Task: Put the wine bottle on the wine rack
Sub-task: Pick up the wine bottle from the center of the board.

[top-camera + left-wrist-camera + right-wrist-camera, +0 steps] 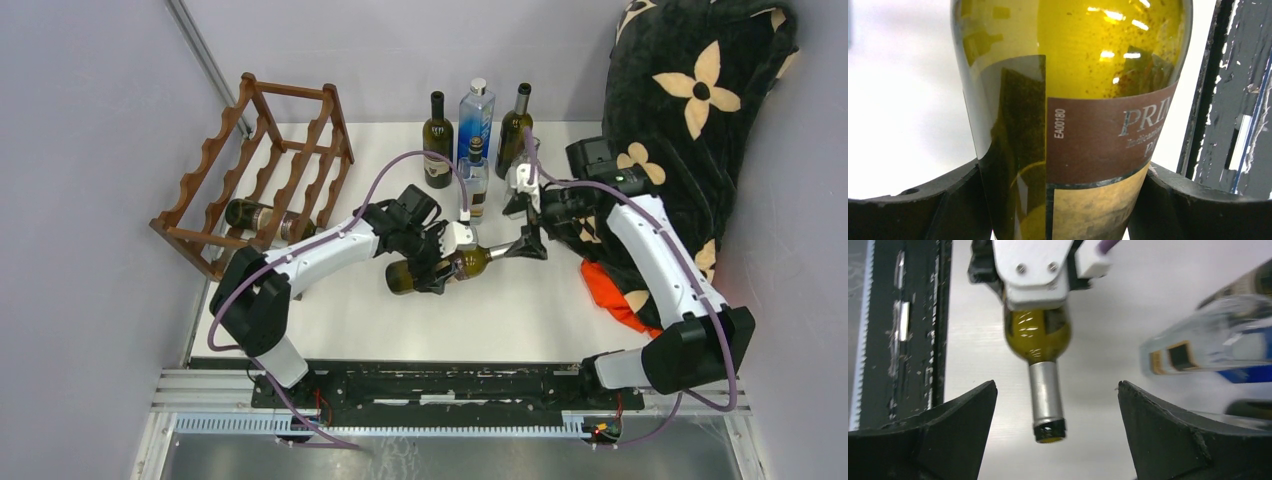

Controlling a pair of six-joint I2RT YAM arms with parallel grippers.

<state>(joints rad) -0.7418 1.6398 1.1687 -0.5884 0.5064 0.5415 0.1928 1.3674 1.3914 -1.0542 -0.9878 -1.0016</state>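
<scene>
The left tool [432, 268] is clamped across the label part of the wine bottle [470, 263], holding it on its side over the middle of the table [520, 310]. I take this as a grip at the heavy body, so one arm can carry it level. The right tool [510, 248] stands wide open with the neck still beyond its fingertips, touching neither, so it bears no load. The bottle's long axis runs roughly left to right, with the mouth to the right and slightly far and the base to the left and near. The wine rack [290, 90] sits at the far left, well apart, and one dark bottle [262, 216] lies in it.
</scene>
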